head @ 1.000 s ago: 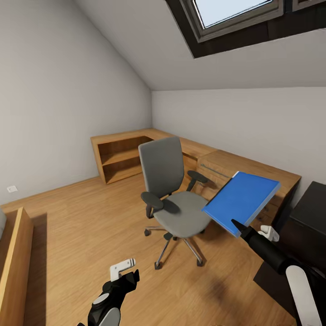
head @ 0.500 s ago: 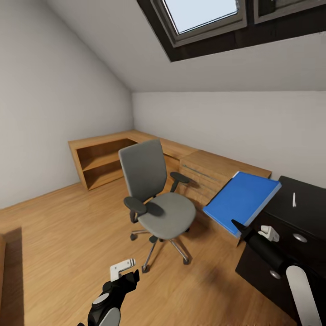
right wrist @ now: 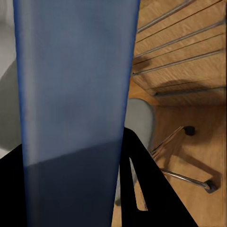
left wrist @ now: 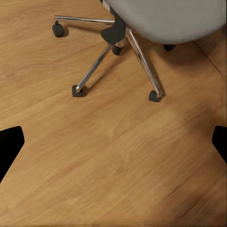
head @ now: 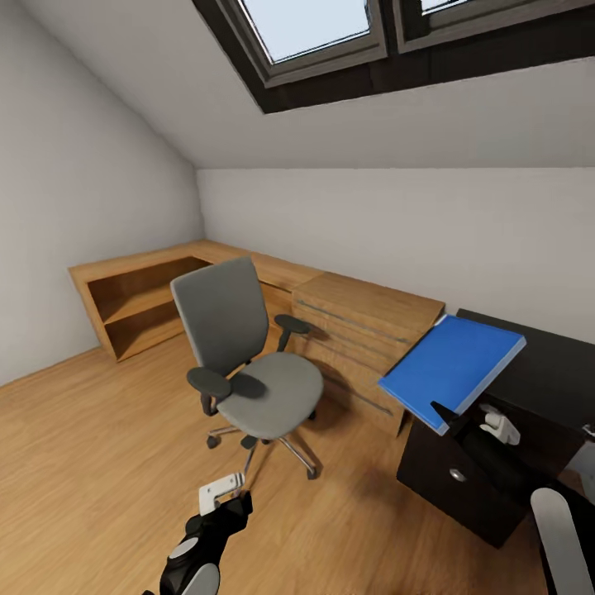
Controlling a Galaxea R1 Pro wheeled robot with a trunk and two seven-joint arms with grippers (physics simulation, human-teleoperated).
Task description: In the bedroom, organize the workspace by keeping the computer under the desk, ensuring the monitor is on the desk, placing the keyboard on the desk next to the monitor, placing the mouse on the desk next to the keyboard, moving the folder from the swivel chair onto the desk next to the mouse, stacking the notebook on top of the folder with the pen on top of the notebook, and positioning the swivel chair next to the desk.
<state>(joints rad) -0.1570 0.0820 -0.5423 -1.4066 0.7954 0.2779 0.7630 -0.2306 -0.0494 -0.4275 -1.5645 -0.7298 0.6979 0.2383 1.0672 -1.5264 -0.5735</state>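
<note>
Head view: the right gripper (head: 446, 416) is clamped on the lower edge of the flat bright blue rectangular folder (head: 451, 367), held tilted in the air over the near corner of the glossy black desk (head: 555, 376). The grey-seated swivel chair (head: 252, 358), its seat bare, stands on the wooden floor (head: 99, 446) beside light wooden drawers (head: 364, 330). The left gripper (head: 221, 496) hangs low, fingers apart, holding nothing. Step in hand: carrying the folder to the desk. Next move, as judged: level the folder, lower it flat onto the desk top, then release.
</note>
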